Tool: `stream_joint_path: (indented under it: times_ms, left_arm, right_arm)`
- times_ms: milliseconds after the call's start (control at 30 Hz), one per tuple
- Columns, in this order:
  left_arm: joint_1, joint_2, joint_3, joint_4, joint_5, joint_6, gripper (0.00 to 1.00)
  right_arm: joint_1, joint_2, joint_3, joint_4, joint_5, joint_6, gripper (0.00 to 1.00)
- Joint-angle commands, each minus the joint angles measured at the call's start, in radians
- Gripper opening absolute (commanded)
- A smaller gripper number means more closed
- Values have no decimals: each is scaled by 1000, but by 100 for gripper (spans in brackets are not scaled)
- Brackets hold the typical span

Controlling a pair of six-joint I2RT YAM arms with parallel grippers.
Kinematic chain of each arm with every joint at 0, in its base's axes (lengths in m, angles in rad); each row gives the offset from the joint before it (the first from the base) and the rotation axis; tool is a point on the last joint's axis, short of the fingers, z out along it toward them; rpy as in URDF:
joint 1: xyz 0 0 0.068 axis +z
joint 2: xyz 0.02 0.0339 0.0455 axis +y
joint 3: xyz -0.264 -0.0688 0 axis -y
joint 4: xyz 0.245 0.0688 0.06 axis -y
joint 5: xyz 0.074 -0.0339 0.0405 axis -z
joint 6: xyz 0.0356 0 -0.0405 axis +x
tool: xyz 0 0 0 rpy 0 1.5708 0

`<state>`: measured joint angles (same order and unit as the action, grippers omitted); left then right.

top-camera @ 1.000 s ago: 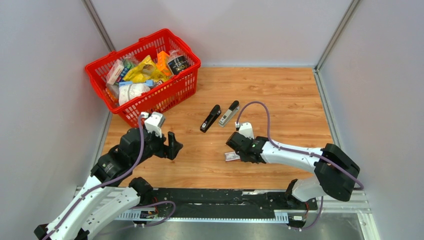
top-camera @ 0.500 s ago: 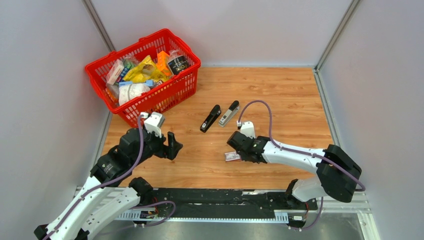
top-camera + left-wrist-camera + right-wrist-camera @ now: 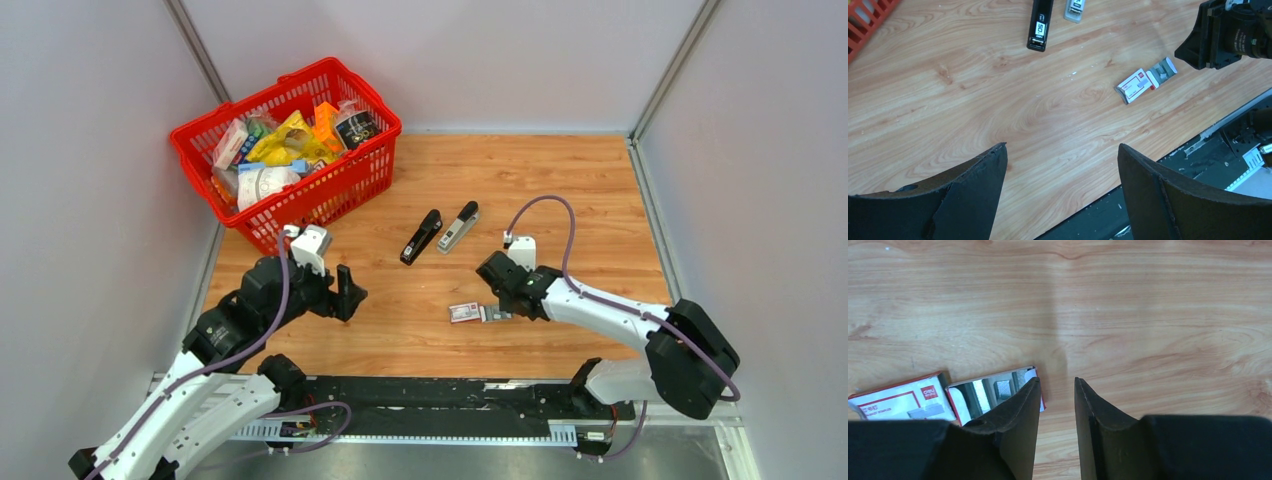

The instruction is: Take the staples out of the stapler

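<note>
Box tray [image 3: 995,391] partly behind right end effector [image 3: 1057,390]

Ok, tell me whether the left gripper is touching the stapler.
Apart. The left wrist view shows bare table between the open left gripper and the stapler.

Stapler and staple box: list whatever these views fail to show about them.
Stapler magazine: staples inside too small in the top view; left wrist view cuts it at the top edge.
Box tray: partly behind the right gripper, right wrist view.
Box: left corner cut by the frame edge, same view.
</note>
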<state>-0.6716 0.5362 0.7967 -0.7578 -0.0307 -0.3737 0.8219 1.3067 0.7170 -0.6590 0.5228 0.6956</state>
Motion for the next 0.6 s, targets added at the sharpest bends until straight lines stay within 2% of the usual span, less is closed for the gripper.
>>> stream_joint_path:
  times_ms: [0, 167, 333, 567]
  left_arm:
    - [3, 18, -16, 49, 25, -8, 89]
    - [3, 36, -33, 78, 87, -34, 88]
    - [3, 38, -47, 95, 101, -50, 88]
    - [3, 38, -65, 107, 110, -57, 88]
  right_arm:
    - [-24, -30, -28, 15, -6, 35, 35]
    - [-36, -21, -47, 41, -35, 36, 34]
    - [-38, -26, -50, 56, -56, 25, 30]
    - [-38, -34, -53, 82, -92, 18, 32]
